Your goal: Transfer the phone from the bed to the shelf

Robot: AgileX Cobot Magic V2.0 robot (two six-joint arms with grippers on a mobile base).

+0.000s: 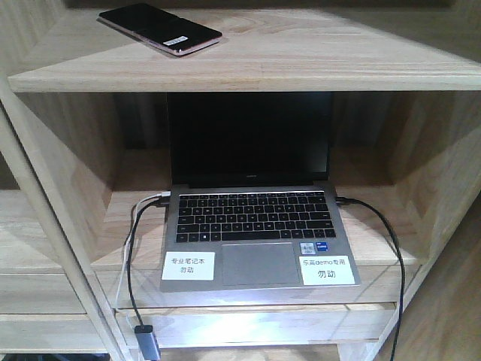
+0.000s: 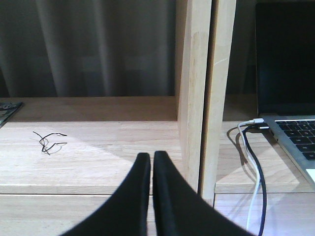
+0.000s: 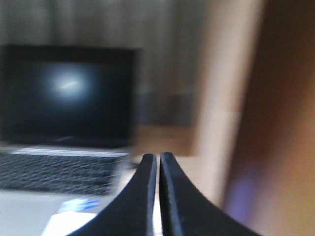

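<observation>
Plainly, both hands are closed and hold nothing. The left hand [image 2: 152, 162] shows its two black fingers pressed nearly together, only a thin slit between them, tips hovering in front of a shelf board without touching it. The right hand [image 3: 158, 162] is likewise closed to a hairline gap, empty, with a blurred view beyond it.

One phone [image 1: 159, 28] lies flat on the top board of the shelf [image 1: 301, 60], toward the left rear corner, its dark face up, a small white sticker near its right end and a pinkish edge showing. It touches neither hand.

One laptop [image 1: 252, 226] sits open in the compartment just below, screen dark, with two white labels on its palm rest, one on each side of the trackpad. One black cable [image 1: 387, 241] is plugged in on its right side; on its left a white cable [image 1: 135, 226] and another black one run down past the board's front edge to a grey adapter [image 1: 147, 342].

From the left wrist view, the neighbouring compartment to the left of the upright panel holds one small tangle of thin dark wire [image 2: 48, 140] lying on the board.
</observation>
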